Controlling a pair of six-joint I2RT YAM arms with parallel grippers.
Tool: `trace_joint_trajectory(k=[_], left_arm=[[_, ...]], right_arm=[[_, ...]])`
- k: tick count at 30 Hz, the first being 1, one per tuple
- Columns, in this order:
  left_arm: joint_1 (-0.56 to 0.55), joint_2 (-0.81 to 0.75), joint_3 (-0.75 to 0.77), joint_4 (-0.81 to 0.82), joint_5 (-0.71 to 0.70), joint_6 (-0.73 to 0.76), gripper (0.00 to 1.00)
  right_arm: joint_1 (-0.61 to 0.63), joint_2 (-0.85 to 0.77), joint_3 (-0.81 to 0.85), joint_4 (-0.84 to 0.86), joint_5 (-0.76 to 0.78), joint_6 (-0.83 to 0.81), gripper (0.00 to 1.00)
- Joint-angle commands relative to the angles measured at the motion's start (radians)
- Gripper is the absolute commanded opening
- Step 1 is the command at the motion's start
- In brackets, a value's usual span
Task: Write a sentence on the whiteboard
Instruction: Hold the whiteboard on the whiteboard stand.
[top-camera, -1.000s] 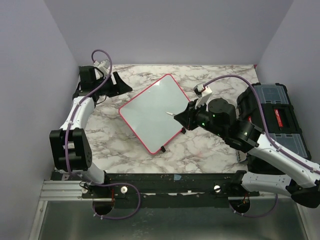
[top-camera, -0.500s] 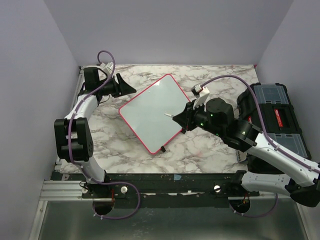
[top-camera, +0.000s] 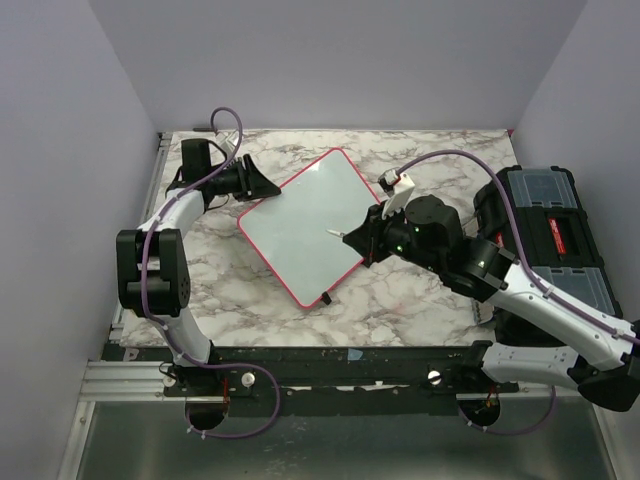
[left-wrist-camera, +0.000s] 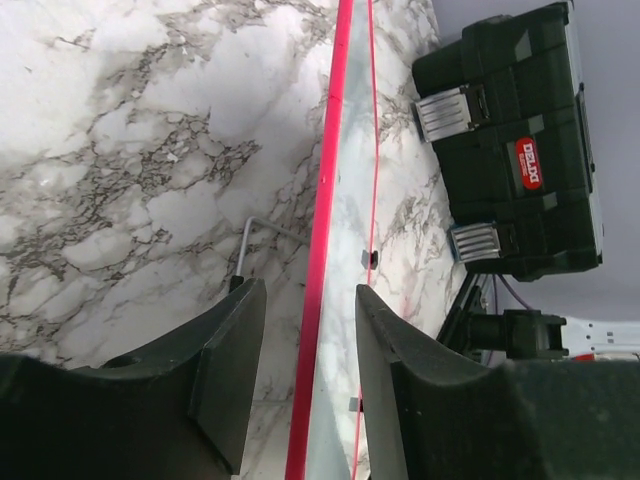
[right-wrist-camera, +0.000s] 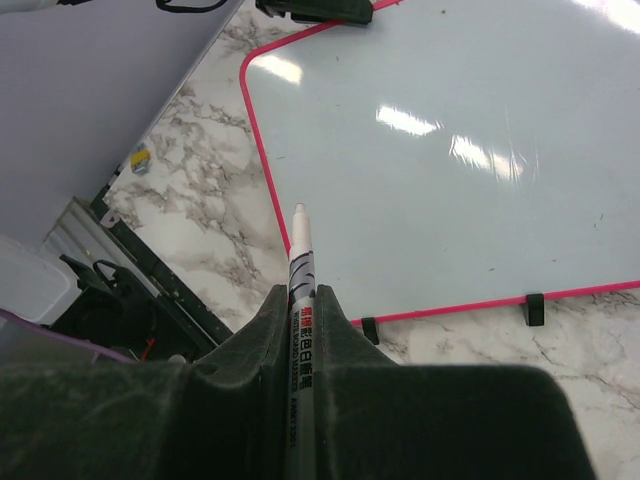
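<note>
The whiteboard (top-camera: 305, 225) stands propped at a slant on the marble table, turned like a diamond, white with a thin red frame. No sentence shows; its surface (right-wrist-camera: 450, 170) looks blank. My left gripper (top-camera: 263, 186) is at the board's left corner. In the left wrist view its fingers (left-wrist-camera: 235, 340) straddle the red frame edge (left-wrist-camera: 322, 230), with a gap on both sides of it. My right gripper (top-camera: 365, 236) hovers over the board's right side, shut on a white marker (right-wrist-camera: 301, 262). The marker's tip (top-camera: 335, 231) points down and left over the board.
A black toolbox (top-camera: 545, 225) with grey latches stands at the table's right edge, also in the left wrist view (left-wrist-camera: 510, 150). Small black clips (right-wrist-camera: 529, 308) sit on the board's near edge. A thin bent metal rod (left-wrist-camera: 252, 235) props the board from behind. Purple walls enclose the table.
The left gripper has travelled right along the back left of the table to the board's corner, and its jaws have narrowed. The right gripper has shifted slightly left with the marker.
</note>
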Motion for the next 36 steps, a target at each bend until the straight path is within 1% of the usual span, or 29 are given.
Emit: trace_joint_trajectory(k=[1, 7, 11, 13, 17, 19, 26, 36], left_arm=[[-0.012, 0.012, 0.012, -0.030, 0.041, 0.033, 0.41], [-0.021, 0.020, 0.012, -0.054, 0.037, 0.043, 0.34], [-0.021, 0.013, 0.021, -0.078, 0.035, 0.060, 0.26], [-0.052, 0.010, 0.025, -0.094, 0.030, 0.070, 0.24], [-0.061, 0.014, 0.039, -0.125, 0.015, 0.087, 0.19], [-0.062, 0.008, 0.041, -0.125, 0.016, 0.086, 0.13], [-0.072, -0.007, 0.044, -0.124, 0.013, 0.088, 0.01], [-0.082, -0.044, 0.038, -0.116, -0.004, 0.093, 0.00]], right_arm=[[0.003, 0.016, 0.019, -0.021, -0.030, 0.017, 0.01], [0.003, 0.034, 0.030, -0.018, -0.043, 0.026, 0.01], [0.003, 0.041, 0.031, -0.018, -0.048, 0.030, 0.01], [0.003, 0.042, 0.031, -0.018, -0.050, 0.031, 0.01], [0.004, 0.047, 0.031, -0.016, -0.056, 0.035, 0.01], [0.003, 0.051, 0.032, -0.015, -0.062, 0.035, 0.01], [0.004, 0.099, 0.067, -0.012, -0.088, 0.034, 0.01], [0.006, 0.247, 0.162, -0.013, -0.060, 0.024, 0.01]])
